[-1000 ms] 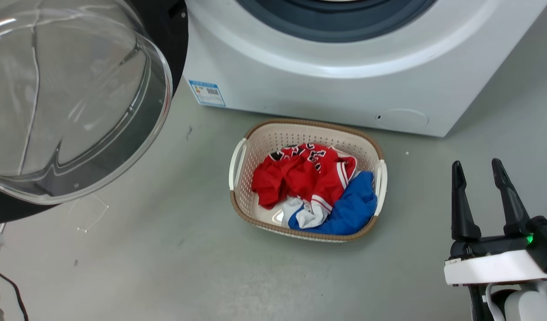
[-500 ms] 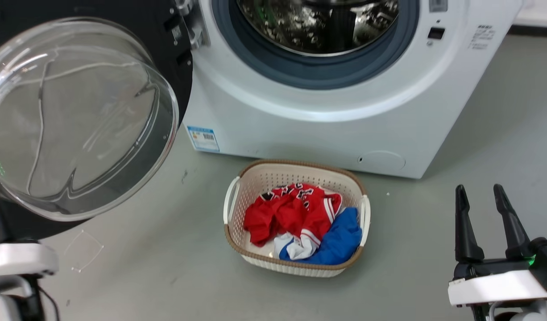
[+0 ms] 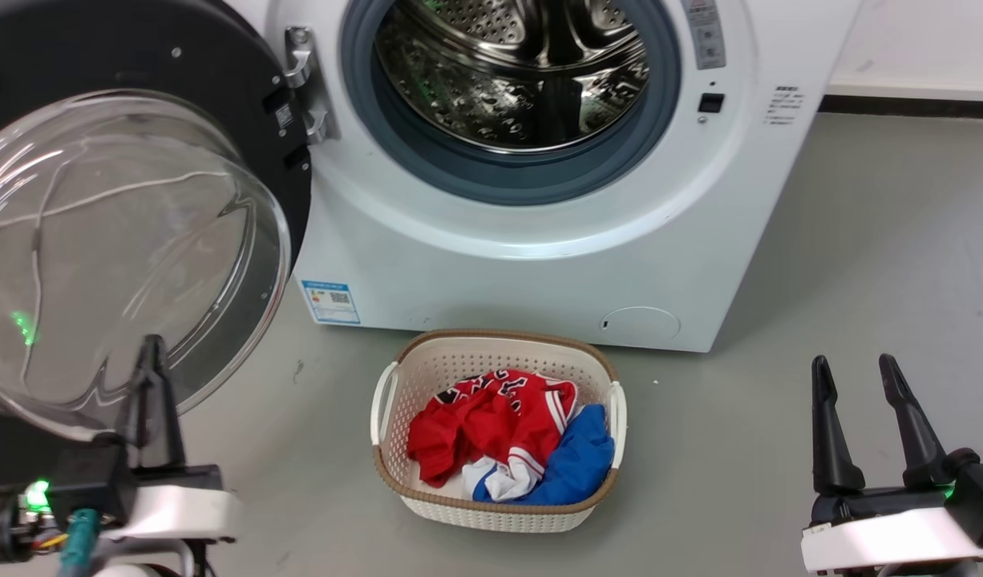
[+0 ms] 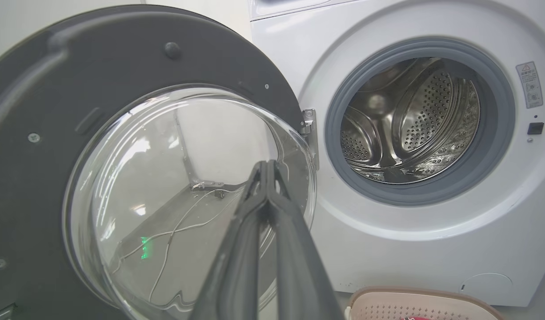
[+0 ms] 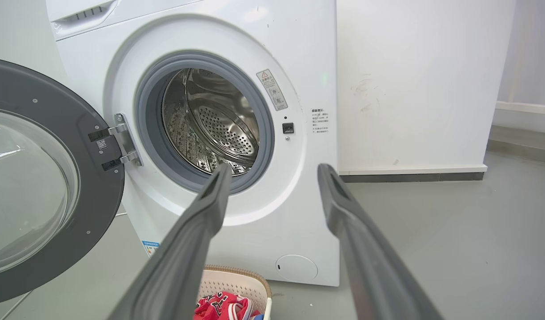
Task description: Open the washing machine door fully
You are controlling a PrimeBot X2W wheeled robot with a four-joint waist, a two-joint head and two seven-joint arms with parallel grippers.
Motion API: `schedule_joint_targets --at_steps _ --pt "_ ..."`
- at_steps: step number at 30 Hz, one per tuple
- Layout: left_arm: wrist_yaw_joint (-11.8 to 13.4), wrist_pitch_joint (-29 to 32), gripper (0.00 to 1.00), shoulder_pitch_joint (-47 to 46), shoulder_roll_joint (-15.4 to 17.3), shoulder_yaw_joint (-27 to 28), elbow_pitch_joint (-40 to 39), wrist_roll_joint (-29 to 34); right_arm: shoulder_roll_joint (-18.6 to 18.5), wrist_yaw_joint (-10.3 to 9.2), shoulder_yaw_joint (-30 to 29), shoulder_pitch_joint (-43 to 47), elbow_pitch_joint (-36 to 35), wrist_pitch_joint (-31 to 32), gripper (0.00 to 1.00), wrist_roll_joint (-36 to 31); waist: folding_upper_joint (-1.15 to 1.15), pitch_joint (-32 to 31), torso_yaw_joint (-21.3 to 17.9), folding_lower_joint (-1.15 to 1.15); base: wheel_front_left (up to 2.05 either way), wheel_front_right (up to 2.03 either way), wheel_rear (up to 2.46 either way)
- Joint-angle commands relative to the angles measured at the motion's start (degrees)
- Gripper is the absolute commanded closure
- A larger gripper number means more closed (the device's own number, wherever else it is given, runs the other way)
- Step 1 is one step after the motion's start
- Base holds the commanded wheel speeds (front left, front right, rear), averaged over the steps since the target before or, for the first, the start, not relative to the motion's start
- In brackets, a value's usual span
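Head view, lowest in the frame: the left gripper (image 3: 151, 346) at lower left has its two dark fingers pressed together with nothing between them, and the left wrist view shows the same pinched pair (image 4: 268, 165). Its tips overlap the lower rim of the glass bowl; whether they touch it cannot be told. At lower right the right gripper (image 3: 852, 365) stands spread and empty over bare grey floor (image 3: 780, 264), well apart from everything else.

Between the two grippers and a little farther up the frame, a cream laundry basket (image 3: 499, 513) with a brown rim sits on the floor just before the machine's front. A red garment (image 3: 491, 409), a blue cloth (image 3: 584, 461) and a white piece (image 3: 499, 481) lie crumpled in it.

Behind that, at upper left, the washing machine door (image 3: 123, 240) is swung wide out, its bulging window facing the camera, held by a metal hinge (image 3: 303, 80) at the left of the opening.

The washing machine (image 3: 540, 272) fills the upper centre, with a blue sticker (image 3: 331, 302) and a round flap (image 3: 640, 324) low on its front. The grey gasket (image 3: 491, 180) rings the perforated steel drum (image 3: 511, 72), unobstructed.
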Motion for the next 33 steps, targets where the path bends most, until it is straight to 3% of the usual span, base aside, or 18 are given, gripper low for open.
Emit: schedule_joint_targets --at_steps 1,10,19,20,21,22,33 --pt "0.26 0.13 1.00 1.06 -0.54 -0.98 -0.40 -0.26 0.08 -0.01 0.06 0.69 -0.37 -0.10 0.00 0.35 0.00 -0.82 -1.03 0.00 0.00 0.00 0.00" --pt "2.37 0.13 1.00 4.68 -1.32 -7.81 1.60 -1.51 0.08 -0.01 -0.48 2.18 -0.40 -0.10 0.00 -0.11 0.00 -2.45 -4.27 0.00 0.00 0.00 0.00" --pt "4.21 0.13 1.00 6.95 -1.46 -10.81 4.19 -2.97 0.08 -0.01 -1.17 3.10 -0.73 -0.10 0.00 -0.42 0.00 -3.13 -6.55 0.00 0.00 0.00 0.00" --pt "4.42 0.13 0.94 7.03 -1.47 -10.91 4.25 -3.12 0.08 -0.01 -1.25 3.23 -0.77 -0.10 0.00 -0.42 0.00 -3.17 -6.65 0.00 0.00 0.00 0.00" --pt "4.57 0.13 0.56 7.08 -1.46 -11.08 4.31 -3.47 0.08 -0.01 -1.31 3.30 -0.79 -0.10 0.00 -0.41 0.00 -3.21 -6.71 0.00 0.00 0.00 0.00" --pt "4.81 0.12 0.00 7.04 -1.47 -11.22 3.91 -3.35 0.08 -0.01 -1.35 3.36 -0.83 -0.10 0.00 -0.37 0.00 -3.25 -6.74 0.00 0.00 0.00 0.00" --pt "6.11 0.13 0.00 8.76 -1.51 -13.45 3.41 -2.44 0.08 -0.01 -1.61 3.98 -0.38 -0.10 0.00 0.16 0.00 -3.98 -6.57 0.00 0.00 0.00 0.00"
